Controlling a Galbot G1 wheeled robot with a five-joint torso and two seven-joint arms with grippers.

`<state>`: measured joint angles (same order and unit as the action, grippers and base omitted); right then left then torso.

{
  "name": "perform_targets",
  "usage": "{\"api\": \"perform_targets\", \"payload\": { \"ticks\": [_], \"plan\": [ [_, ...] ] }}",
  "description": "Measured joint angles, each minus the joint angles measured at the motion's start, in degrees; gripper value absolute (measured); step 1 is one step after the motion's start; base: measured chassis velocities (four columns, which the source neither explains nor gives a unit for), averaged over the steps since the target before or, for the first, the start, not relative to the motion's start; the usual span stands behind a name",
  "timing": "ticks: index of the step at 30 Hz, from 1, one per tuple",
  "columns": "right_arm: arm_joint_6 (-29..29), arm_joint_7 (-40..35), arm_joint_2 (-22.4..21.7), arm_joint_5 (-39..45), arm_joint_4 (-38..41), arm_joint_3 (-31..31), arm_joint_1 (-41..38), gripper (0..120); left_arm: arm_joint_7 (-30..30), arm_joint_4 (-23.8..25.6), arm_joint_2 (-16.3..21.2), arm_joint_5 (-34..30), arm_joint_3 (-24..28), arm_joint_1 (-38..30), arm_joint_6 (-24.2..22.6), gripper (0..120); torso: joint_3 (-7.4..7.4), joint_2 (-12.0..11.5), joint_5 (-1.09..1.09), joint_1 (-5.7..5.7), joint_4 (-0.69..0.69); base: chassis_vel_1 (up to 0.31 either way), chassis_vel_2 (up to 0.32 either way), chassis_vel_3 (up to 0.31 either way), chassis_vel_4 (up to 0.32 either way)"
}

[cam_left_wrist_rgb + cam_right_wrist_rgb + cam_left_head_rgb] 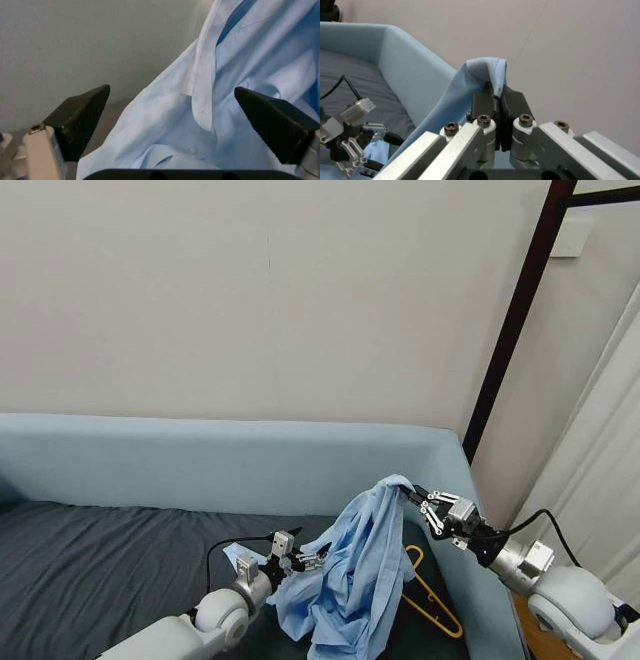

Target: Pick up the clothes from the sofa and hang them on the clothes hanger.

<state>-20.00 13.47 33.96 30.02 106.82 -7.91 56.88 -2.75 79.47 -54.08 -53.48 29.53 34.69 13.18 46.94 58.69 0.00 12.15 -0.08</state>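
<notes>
right gripper jaws pinching top fold of blue shirt, which hangs above sofa seat near right armrest | left gripper jaws spread, at shirt's lower edge | orange hanger on seat beside shirt

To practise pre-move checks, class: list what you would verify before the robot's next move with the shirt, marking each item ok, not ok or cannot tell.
1. Right gripper shut on the blue shirt: ok, it pinches the top fold.
2. Shirt fully off the sofa: not ok, its lower folds appear to lie on the seat.
3. Left gripper open and facing the shirt: ok.
4. Left gripper gripping cloth: not ok, not yet closed.
5. Orange hanger located: ok, lying on the seat beside the shirt.
6. Hanger free of the shirt: cannot tell, cloth hides one end.
</notes>
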Motion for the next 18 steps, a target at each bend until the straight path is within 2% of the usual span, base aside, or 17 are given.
{"api": "perform_targets", "payload": {
  "ticks": [3,6,7,10,12,16,18],
  "plan": [
    [-0.1,0.1,0.0,0.1,-0.3,0.1,-0.1,0,-0.4,-1.2,-0.7,-0.7,0.9,-1.1,0.0,94,0.0,0.0,0.0,0.0,-0.01,0.0,0.0,0.0,0.0],
    [-0.1,0.2,-0.1,0.6,-0.3,0.3,-0.8,0,-1.5,-2.9,-2.0,-1.5,2.1,-2.5,-0.8,83,0.0,0.0,0.0,0.0,0.0,0.0,0.0,0.0,0.0],
    [-0.1,0.2,-0.1,0.6,-0.3,0.3,-0.8,0,-1.5,-2.9,-2.0,-1.5,2.1,-2.5,-0.8,83,0.0,0.0,0.0,0.0,0.0,0.0,0.0,0.0,0.0],
    [-0.1,0.1,-0.3,1.2,-0.5,0.7,-1.5,0,-2.8,-4.4,-3.2,-2.1,3.2,-3.3,-1.7,68,0.0,0.0,0.0,0.0,0.0,0.0,0.0,0.0,0.0],
    [-0.1,0.1,-0.3,1.3,-0.6,0.8,-1.6,0,-3.2,-4.7,-3.5,-2.1,3.3,-3.5,-1.9,65,0.0,0.0,0.0,0.0,0.0,0.0,0.0,0.0,0.0],
    [-0.2,0.1,-0.2,1.4,-1.0,1.0,-1.8,0,-3.8,-6.6,-5.0,-2.2,3.4,-4.3,-2.4,46,0.0,0.0,0.0,0.0,-0.01,0.0,0.0,0.0,0.0],
    [-0.3,0.1,-0.2,1.4,-1.1,1.1,-1.8,0,-3.8,-6.9,-5.2,-2.3,3.4,-4.5,-2.4,43,0.0,0.0,-0.01,0.0,-0.01,0.0,0.0,0.0,0.0]
  ]
}}
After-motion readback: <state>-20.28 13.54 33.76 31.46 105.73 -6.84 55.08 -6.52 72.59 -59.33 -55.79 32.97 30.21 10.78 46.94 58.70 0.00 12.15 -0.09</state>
